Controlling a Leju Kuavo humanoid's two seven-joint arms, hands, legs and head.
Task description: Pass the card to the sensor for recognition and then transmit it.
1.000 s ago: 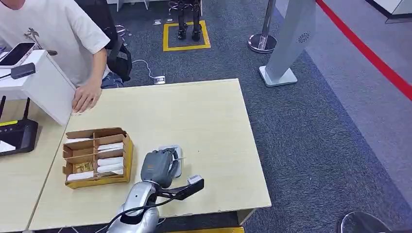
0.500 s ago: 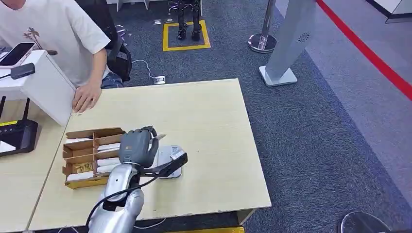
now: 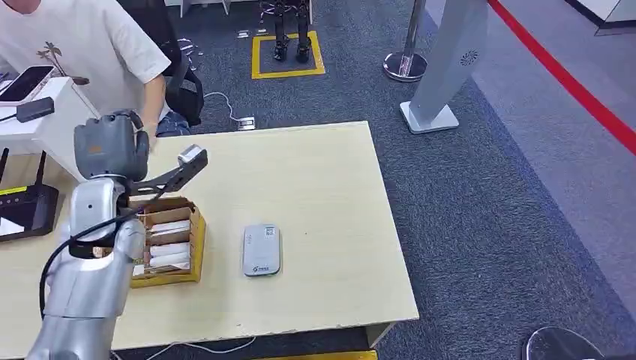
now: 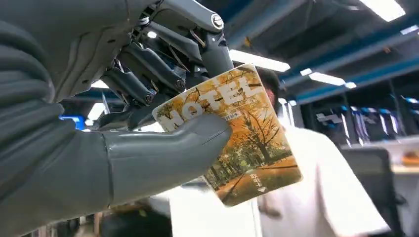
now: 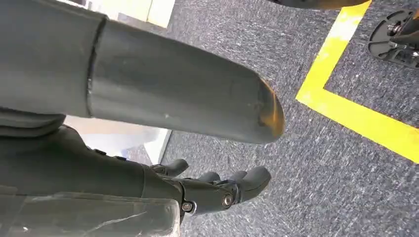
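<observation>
My left hand [image 3: 110,146] is raised at the table's far left, in front of the seated person [image 3: 82,45]. In the left wrist view my left hand [image 4: 148,113] pinches a yellow card [image 4: 242,136] printed "HOTEL" with an autumn tree picture, between thumb and fingers. The grey card sensor [image 3: 261,250] lies flat on the wooden table [image 3: 315,180], well right of and nearer than that hand. My right hand [image 5: 217,190] hangs beside my body over the carpet, fingers loosely apart, holding nothing.
A cardboard divider box [image 3: 161,240] with white cards sits left of the sensor. A white box [image 3: 64,131] and a black router [image 3: 26,210] stand at the far left. Carpet with a yellow square [image 3: 289,56] and a stanchion base [image 3: 405,66] lies beyond the table.
My left hand has lifted off the sensor and swung up and to the left, past the cardboard box, toward the person. The sensor is uncovered now.
</observation>
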